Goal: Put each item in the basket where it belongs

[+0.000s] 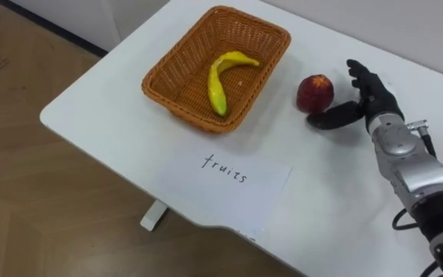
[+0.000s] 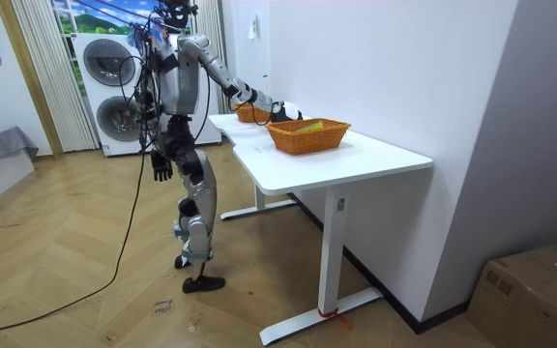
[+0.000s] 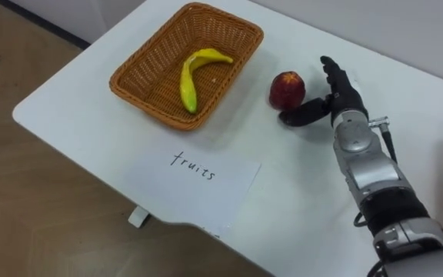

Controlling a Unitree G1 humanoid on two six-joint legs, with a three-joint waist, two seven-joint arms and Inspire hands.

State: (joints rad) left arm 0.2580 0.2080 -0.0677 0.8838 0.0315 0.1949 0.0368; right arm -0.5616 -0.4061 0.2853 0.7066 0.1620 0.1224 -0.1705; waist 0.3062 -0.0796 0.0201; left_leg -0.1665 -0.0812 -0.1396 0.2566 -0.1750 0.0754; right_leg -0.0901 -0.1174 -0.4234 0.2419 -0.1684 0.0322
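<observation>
Though just beside the apple (image 1: 314, 92), the right hand (image 1: 371, 100) has its fingers spread apart.

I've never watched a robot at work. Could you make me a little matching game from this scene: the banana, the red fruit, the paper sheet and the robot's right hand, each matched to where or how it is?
Things:
1. banana
2. red fruit
3. paper sheet
4. right hand

Places or states:
A. on the bare table, just right of the basket
B. open, beside a fruit
C. lying inside the basket
D. flat on the table, in front of the basket

Pairs: 1-C, 2-A, 3-D, 4-B.
</observation>
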